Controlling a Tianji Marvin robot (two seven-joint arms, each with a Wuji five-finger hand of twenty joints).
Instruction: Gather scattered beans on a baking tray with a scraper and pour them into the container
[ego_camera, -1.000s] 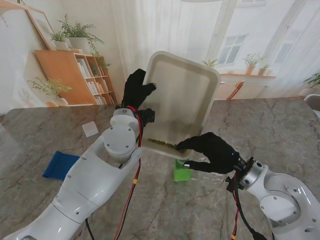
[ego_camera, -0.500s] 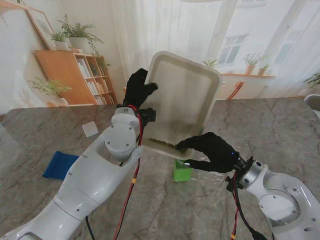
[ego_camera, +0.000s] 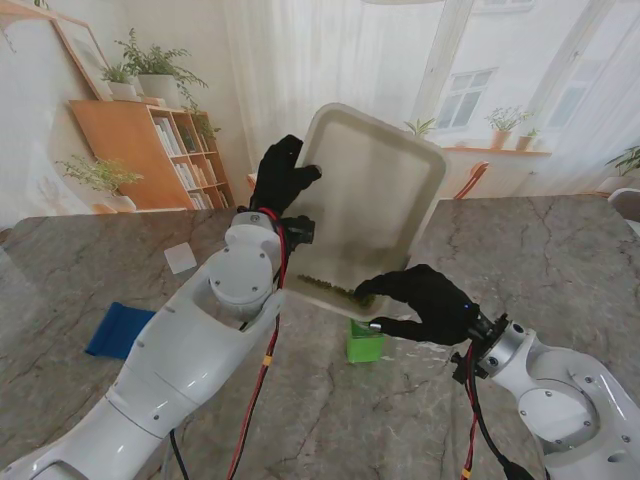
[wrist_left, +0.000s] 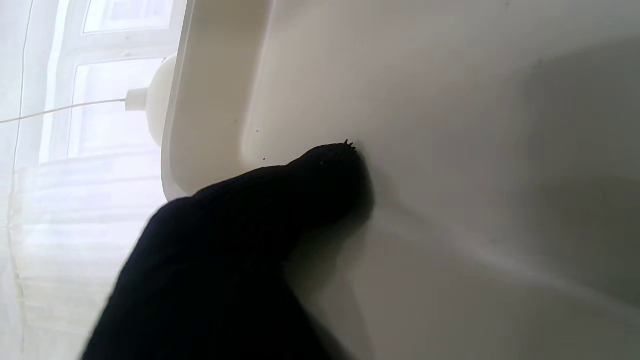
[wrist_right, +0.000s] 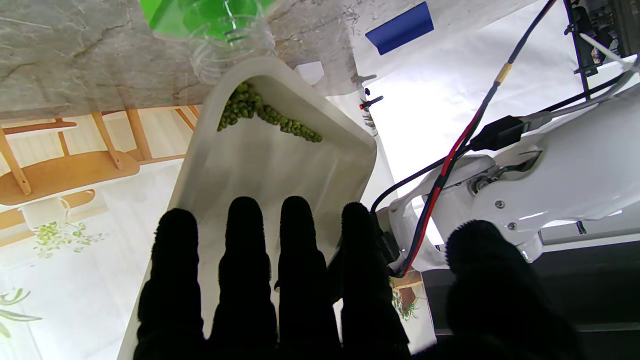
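— Where are the beans (wrist_right: 265, 112) now?

— Heaped in the lowest corner of the tray (ego_camera: 375, 190), strung along its low rim. The tray stands steep, long axis running up and away from that corner.

— And the container (ego_camera: 364, 344)?

— Clear, on a green block, directly under that corner and just apart from it. I can't see what's inside.

— Who holds the tray?

— Only the left hand. The left hand (ego_camera: 283, 175) grips the high left edge, thumb (wrist_left: 320, 170) pressed against the inside. The right hand (ego_camera: 425, 303) is part open at the low rim, nearest the beans and the container.

— So the pour?

— I'd judge it hinges on that corner staying over the mouth; tipped sideways, the beans would miss.

— The scraper?

— The blue thing (ego_camera: 120, 330) lying far left may be it.
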